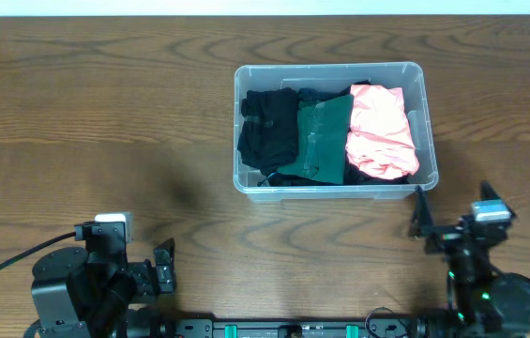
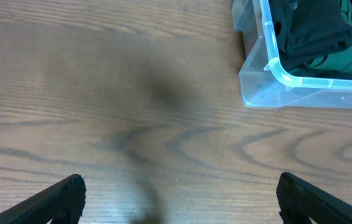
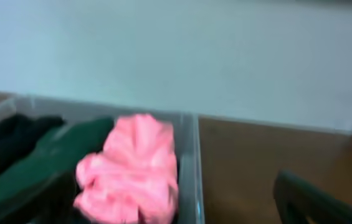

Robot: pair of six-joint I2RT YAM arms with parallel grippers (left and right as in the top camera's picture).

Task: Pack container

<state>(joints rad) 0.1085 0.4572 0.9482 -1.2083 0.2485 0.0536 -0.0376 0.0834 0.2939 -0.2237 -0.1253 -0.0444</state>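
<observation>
The clear plastic container (image 1: 429, 127) stands on the table right of centre. It holds a black garment (image 1: 267, 127) on the left, a green one (image 1: 323, 136) in the middle and a pink one (image 1: 382, 131) on the right. My left gripper (image 2: 179, 202) is open and empty, high over bare wood at the front left, well away from the container. My right gripper (image 1: 452, 214) is open and empty at the front right, short of the container. The blurred right wrist view shows the pink garment (image 3: 135, 168), the container wall (image 3: 189, 168) and both fingers (image 3: 316, 202).
The wooden table (image 1: 105, 113) stretches to the left of the container. A pale wall (image 3: 225, 50) lies beyond the table's far edge. Both arm bases and a cable (image 1: 2, 263) sit at the front edge.
</observation>
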